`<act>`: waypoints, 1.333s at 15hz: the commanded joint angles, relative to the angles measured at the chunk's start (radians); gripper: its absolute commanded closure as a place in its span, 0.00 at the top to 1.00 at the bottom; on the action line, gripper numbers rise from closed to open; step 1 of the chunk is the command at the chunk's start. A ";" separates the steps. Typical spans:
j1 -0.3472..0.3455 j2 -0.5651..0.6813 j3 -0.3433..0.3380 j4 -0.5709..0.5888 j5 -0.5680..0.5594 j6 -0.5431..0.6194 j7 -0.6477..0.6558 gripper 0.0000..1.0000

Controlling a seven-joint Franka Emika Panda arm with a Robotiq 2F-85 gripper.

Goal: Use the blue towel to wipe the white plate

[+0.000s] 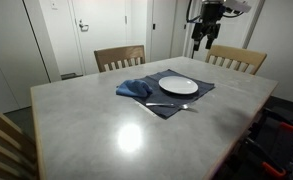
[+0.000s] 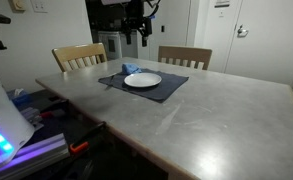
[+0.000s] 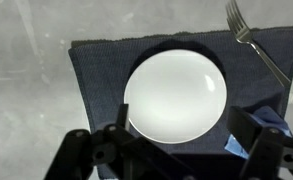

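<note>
A round white plate (image 1: 179, 86) sits on a dark blue placemat (image 1: 200, 97) on the grey table; it also shows in an exterior view (image 2: 142, 79) and fills the middle of the wrist view (image 3: 175, 97). The blue towel (image 1: 134, 89) lies crumpled beside the plate, at the placemat's edge; it shows as a small blue bit (image 2: 129, 69) in an exterior view and at the lower right of the wrist view (image 3: 275, 124). My gripper (image 1: 205, 42) hangs high above the plate, open and empty; it also shows in an exterior view (image 2: 137, 34), and its fingers frame the wrist view (image 3: 178, 135).
A metal fork (image 1: 170, 106) lies on the placemat beside the plate, also in the wrist view (image 3: 254, 45). Two wooden chairs (image 1: 119, 57) (image 1: 237, 58) stand at the table's far side. Another chair back (image 1: 6, 140) is at the near corner.
</note>
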 commanded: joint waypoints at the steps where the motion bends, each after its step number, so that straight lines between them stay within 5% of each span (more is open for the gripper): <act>1: 0.016 0.047 0.030 0.002 0.023 0.133 0.037 1.00; 8: 0.052 0.151 0.074 0.056 0.033 0.289 0.070 1.00; 20: 0.110 0.364 0.140 0.288 0.010 0.260 0.075 1.00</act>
